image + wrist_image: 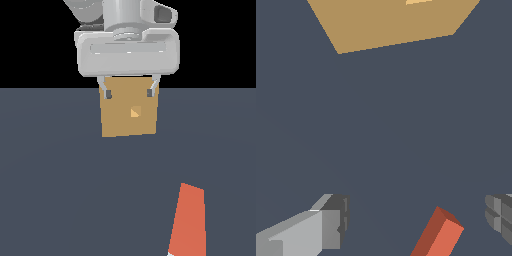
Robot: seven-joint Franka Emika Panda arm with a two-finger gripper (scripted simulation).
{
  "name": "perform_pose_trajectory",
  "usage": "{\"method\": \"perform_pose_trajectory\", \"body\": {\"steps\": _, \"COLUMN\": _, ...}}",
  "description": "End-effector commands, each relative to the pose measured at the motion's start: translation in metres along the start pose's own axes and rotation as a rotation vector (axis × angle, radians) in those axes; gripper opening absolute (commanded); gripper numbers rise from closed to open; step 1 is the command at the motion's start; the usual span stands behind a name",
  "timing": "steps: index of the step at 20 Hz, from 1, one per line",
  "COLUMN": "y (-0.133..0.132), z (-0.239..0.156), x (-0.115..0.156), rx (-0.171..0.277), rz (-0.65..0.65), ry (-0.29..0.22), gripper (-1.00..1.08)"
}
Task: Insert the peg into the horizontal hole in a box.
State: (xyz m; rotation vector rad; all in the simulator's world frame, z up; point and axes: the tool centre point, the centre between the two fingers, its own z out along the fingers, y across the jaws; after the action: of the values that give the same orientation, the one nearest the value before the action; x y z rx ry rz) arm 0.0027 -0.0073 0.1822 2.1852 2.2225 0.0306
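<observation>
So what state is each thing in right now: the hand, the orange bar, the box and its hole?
hand: open, holding nothing, raised.
peg: lying on the floor, not gripped, orange end in view.
box: standing on the floor, apart from the peg.
hole: empty.

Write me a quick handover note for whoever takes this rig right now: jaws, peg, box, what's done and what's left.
Gripper: jaws open, holding nothing, raised above the floor in front of the box.
Peg: lying on the floor, near the exterior view's bottom edge, right of centre; only its orange-red end shows. Not grasped.
Box: on the floor, its hole facing the exterior camera, empty.
Done: nothing yet.
Left: reach the peg, grasp it, line it up with the hole, insert.
</observation>
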Motion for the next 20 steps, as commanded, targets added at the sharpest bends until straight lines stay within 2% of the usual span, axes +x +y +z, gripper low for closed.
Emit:
{"method": "perform_pose_trajectory", "body": {"steps": 1, "y": 0.000, "z": 0.000, "x": 0.000, "rx": 0.000, "rz": 0.000, "ry": 0.000, "gripper": 1.00}}
{"method": "perform_pose_trajectory", "body": {"steps": 6, "y": 0.003, "z": 0.005, "x": -0.009, "rx": 0.001, "rz": 0.019, "ry": -0.001, "gripper": 1.00}}
{"method": "perform_pose_trajectory", "body": {"steps": 11, "y": 0.012, "z": 0.018, "x": -0.038, "rx": 0.005, "rz": 0.076, "ry": -0.002, "gripper": 1.00}}
{"method": "perform_pose_trajectory", "body": {"steps": 15, "y": 0.021, "z": 0.035, "x": -0.076, "rx": 0.009, "rz": 0.151, "ry": -0.004, "gripper": 1.00}}
{"method": "perform_pose_trajectory", "body": {"steps": 20, "y": 0.029, "z": 0.065, "x": -0.142, "rx": 0.017, "rz": 0.277, "ry": -0.005, "gripper": 1.00}}
